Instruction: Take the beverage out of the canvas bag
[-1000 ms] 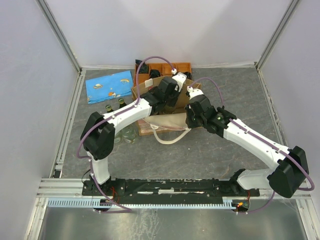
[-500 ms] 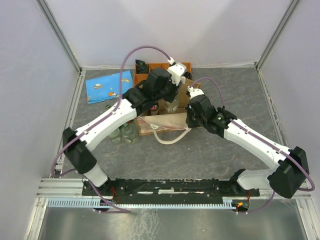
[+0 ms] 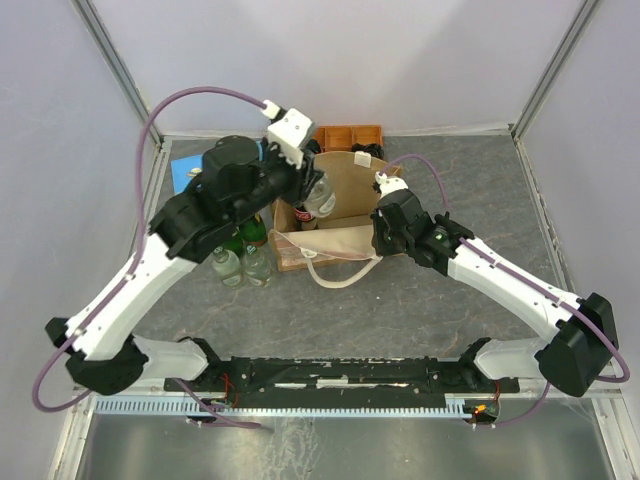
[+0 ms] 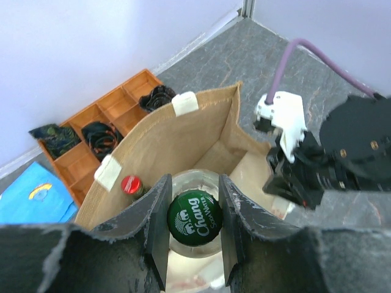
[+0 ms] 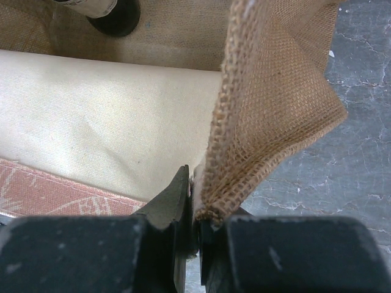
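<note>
Your left jaws are clamped on the neck of a clear glass bottle with a green Chang cap point(image 4: 195, 217). One finger presses each side just under the cap. The bottle hangs over the open mouth of the canvas bag point(image 4: 183, 137); you cannot tell whether its base has cleared the rim.

Just left of these jaws, a second bottle with a red cap point(image 4: 131, 184) stands against the bag's inner wall. Beyond the jaws and past the bag's far wall lies the orange compartmented tray point(image 4: 79, 162), with dark bundles in some of its cells. The blue pouch point(image 4: 30, 195) lies to the tray's left.

Your right jaws are pinched shut on the bag's woven side edge point(image 5: 269, 110), which rises straight up from between them. On the desk point(image 3: 450, 180), more glass bottles point(image 3: 245, 262) stand under the left arm, beside the bag.
</note>
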`<state>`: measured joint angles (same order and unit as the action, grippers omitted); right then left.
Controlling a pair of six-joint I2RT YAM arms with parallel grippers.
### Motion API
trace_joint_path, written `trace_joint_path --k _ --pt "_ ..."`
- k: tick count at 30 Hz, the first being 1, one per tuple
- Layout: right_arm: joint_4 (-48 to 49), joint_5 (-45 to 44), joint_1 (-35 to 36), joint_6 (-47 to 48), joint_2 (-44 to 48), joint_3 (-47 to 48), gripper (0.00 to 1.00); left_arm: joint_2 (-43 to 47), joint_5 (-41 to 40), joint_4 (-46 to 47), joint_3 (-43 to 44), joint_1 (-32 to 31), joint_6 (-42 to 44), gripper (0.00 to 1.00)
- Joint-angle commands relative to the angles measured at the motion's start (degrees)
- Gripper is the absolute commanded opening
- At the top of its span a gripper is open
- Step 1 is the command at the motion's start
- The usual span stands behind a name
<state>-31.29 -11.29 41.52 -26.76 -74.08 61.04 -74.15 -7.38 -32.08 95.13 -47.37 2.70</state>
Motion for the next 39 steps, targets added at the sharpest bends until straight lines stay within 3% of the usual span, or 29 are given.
trace_joint_path --k 1,10,15,23,39 --pt "1.8 -1.6 0.2 0.3 0.6 0.5 0.13 8.7 -1.2 -0.7 2.8 -0.1 0.7 0.03" --pt "1.9 -1.3 0.2 0.1 -0.6 1.0 0.13 17.5 -5.6 -11.8 -1.2 -0.1 -4.5 0.03" --pt "1.3 -1.1 0.3 0.6 -1.8 2.2 0.13 20.4 -4.4 -13.8 -9.8 -0.1 -8.9 0.03" --pt "1.1 -0.9 0.3 0.6 -2.5 2.4 0.13 28.1 -4.0 -3.1 -30.7 -0.1 -15.8 0.03" --pt "1.3 -1.7 0.2 0.4 -1.6 2.2 0.13 32.5 -9.7 8.8 -50.5 -0.1 -17.9 0.03"
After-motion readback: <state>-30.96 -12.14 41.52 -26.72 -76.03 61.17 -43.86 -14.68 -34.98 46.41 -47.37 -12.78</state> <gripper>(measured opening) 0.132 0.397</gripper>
